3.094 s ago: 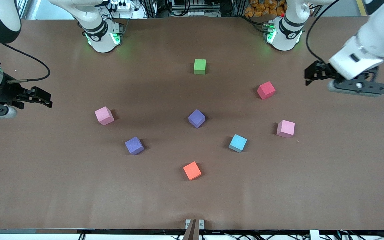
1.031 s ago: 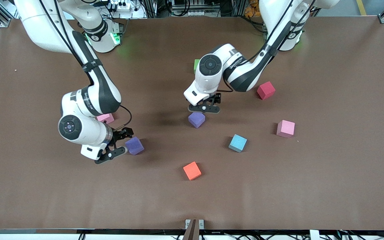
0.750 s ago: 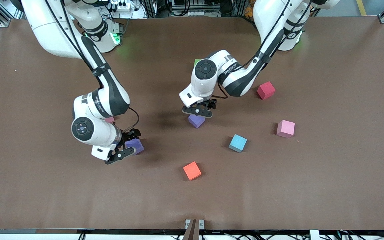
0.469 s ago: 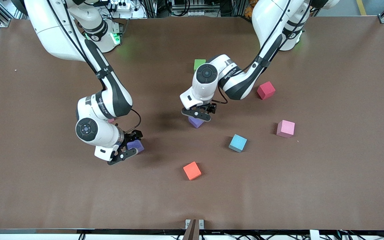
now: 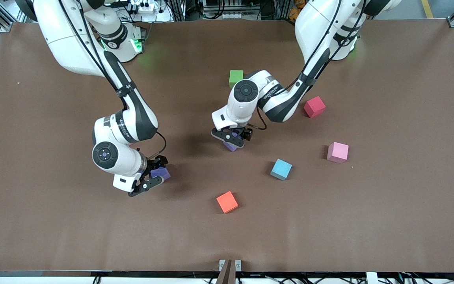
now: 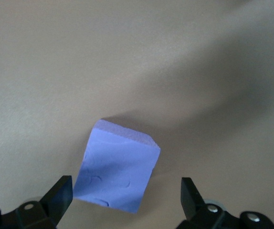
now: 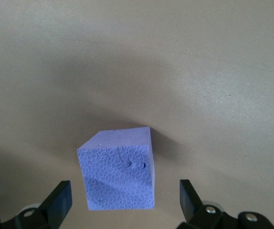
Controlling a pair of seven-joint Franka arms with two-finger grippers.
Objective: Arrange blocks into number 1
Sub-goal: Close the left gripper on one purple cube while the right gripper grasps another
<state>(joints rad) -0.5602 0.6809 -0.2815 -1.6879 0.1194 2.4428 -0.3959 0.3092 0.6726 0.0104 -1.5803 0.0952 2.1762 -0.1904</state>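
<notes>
Blocks: scattered on table (image 5: 388, 221) | left gripper (image 5: 231, 137) spread wide, straddling middle purple block (image 6: 116, 172), no contact | right gripper (image 5: 151, 176) spread wide, straddling second purple block (image 7: 119, 169), no contact

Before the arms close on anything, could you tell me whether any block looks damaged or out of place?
Nothing stands out. The blocks lie scattered flat on the table, none in a line yet. The left gripper and right gripper, both open, each straddle an intact purple block.

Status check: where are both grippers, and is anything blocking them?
Left gripper open over the central purple block. Right gripper open over the second purple block. Neither gripped yet. Nothing in the way.
</notes>
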